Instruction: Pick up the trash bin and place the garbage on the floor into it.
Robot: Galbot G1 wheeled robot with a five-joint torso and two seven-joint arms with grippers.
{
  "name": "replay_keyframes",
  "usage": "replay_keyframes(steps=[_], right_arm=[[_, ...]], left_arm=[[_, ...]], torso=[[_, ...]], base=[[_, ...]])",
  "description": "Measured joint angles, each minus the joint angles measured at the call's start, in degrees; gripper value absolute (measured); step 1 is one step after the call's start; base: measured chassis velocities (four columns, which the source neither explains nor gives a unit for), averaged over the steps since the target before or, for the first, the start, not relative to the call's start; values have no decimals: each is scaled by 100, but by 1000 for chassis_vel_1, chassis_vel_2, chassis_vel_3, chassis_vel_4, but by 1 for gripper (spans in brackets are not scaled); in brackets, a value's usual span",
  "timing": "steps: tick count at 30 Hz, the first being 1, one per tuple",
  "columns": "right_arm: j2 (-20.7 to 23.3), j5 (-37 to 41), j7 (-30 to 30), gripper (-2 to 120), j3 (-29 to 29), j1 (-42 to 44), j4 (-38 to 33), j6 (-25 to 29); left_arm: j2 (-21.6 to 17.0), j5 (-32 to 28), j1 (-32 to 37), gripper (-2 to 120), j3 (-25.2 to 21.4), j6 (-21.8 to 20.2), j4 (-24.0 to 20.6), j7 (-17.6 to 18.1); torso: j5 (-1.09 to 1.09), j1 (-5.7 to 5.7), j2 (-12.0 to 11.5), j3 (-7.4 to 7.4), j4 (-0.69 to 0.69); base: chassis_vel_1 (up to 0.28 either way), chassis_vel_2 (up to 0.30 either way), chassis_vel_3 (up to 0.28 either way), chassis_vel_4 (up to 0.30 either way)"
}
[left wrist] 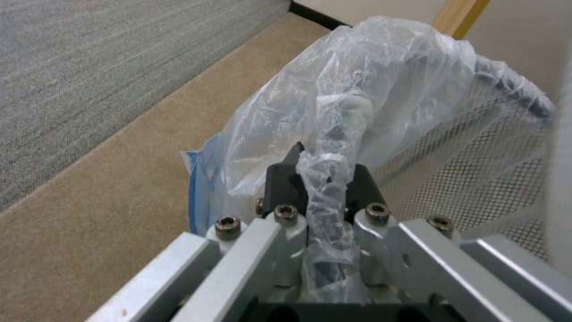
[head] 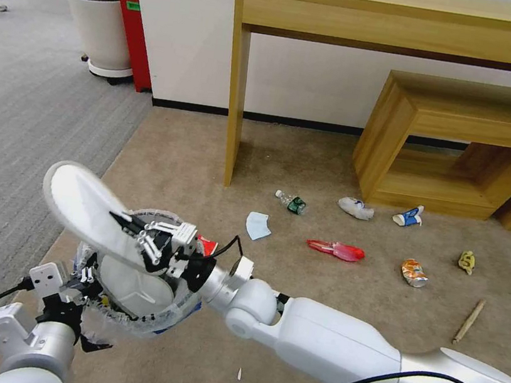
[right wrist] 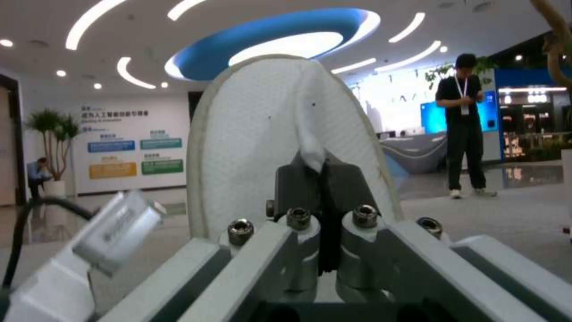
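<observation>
left pincer grips trash bin | right pincer pinches slipper

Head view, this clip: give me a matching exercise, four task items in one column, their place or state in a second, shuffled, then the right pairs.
Items:
1. white slipper
2. trash bin
3. blue mask
4. wooden stick

Places or states:
A. flat on the tan carpet, just to the right of the bin
B. held at the rim by the left gripper
C. on the carpet at the far right of the litter
D. pinched in the right gripper, tilted above the bin's opening

Pairs: 1-D, 2-B, 3-A, 4-C
</observation>
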State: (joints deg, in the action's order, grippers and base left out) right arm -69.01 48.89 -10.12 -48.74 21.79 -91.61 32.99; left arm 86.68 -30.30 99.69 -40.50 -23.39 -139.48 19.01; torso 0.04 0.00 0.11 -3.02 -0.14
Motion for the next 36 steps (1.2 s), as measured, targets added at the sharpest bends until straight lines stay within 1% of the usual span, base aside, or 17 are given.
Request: replay_keyframes(steps=[8, 14, 16, 17, 18, 19, 20, 21, 23, 24, 25, 28, 29, 32, 33, 35, 36], right_arm=[[-169, -124, -85, 0, -12, 122, 353, 67], [-208, -198, -88, 0, -14, 159, 408, 68], [-208, -253, -91, 9, -3, 168, 460, 67], [-208, -253, -91, 9, -3, 168, 460, 67], [-208, -266, -92, 12, 1, 172, 473, 68], [-202, -289, -97, 19, 12, 177, 491, 70], [-192, -310, -103, 22, 26, 190, 506, 78], [-192, -310, -103, 22, 26, 190, 506, 78], [-176, -343, -114, 34, 63, 211, 533, 88], [-175, -356, -121, 37, 76, 222, 554, 99], [-175, -356, -121, 37, 76, 222, 554, 99], [-192, -409, -130, 52, 119, 238, 632, 131], [-192, -409, -130, 52, 119, 238, 632, 131], [-235, -419, -129, 65, 148, 256, 672, 154], [-235, -419, -129, 65, 148, 256, 672, 154], [-248, -390, -80, 77, 237, 258, 627, 143], [-248, -390, -80, 77, 237, 258, 627, 143]], left_arm=[[7, -4, 48, 3, 19, 0, -62, -17], [-6, -32, 58, 3, -3, 1, -81, -21], [-8, -47, 60, 3, -6, 4, -89, -22], [-8, -47, 60, 3, -6, 4, -89, -22], [-9, -52, 60, 3, -6, 5, -90, -22], [-11, -58, 54, 3, -5, 6, -90, -23], [-12, -64, 37, 3, -5, 6, -89, -23], [-12, -64, 37, 3, -5, 6, -89, -23], [-14, -68, 19, 3, 1, 10, -75, -23], [-15, -69, 10, 3, 6, 10, -62, -22], [-15, -69, 10, 3, 6, 10, -62, -22], [-14, -69, -23, 3, 18, 15, -21, -23], [-14, -69, -23, 3, 18, 15, -21, -23], [-16, -71, -39, 3, 23, 20, 10, -23], [-16, -71, -39, 3, 23, 20, 10, -23], [-35, -91, -74, 3, -10, 28, 61, -24], [-35, -91, -74, 3, -10, 28, 61, -24]], torso=[[0, 0, 0, 0, 0], [0, 0, 0, 0, 0], [0, 0, 0, 0, 0], [0, 0, 0, 0, 0], [1, 0, 0, 0, 0], [1, 0, 0, 0, 0], [1, 0, 0, 0, 0], [1, 0, 0, 0, 0], [1, 0, 0, 0, 0], [1, 0, 0, 0, 0], [1, 0, 0, 0, 0], [1, 0, 0, 0, 0], [1, 0, 0, 0, 0], [1, 0, 0, 0, 0], [1, 0, 0, 0, 0], [1, 0, 0, 0, 1], [1, 0, 0, 0, 1]], base=[[0, 0, 0, 0], [0, 0, 0, 0], [0, 0, 0, 0], [0, 0, 0, 0], [0, 0, 0, 0], [0, 0, 0, 0], [0, 0, 0, 0], [0, 0, 0, 0], [0, 0, 0, 0], [0, 0, 0, 0], [0, 0, 0, 0], [0, 0, 0, 0], [0, 0, 0, 0], [0, 0, 0, 0], [0, 0, 0, 0], [0, 0, 0, 0], [0, 0, 0, 0]])
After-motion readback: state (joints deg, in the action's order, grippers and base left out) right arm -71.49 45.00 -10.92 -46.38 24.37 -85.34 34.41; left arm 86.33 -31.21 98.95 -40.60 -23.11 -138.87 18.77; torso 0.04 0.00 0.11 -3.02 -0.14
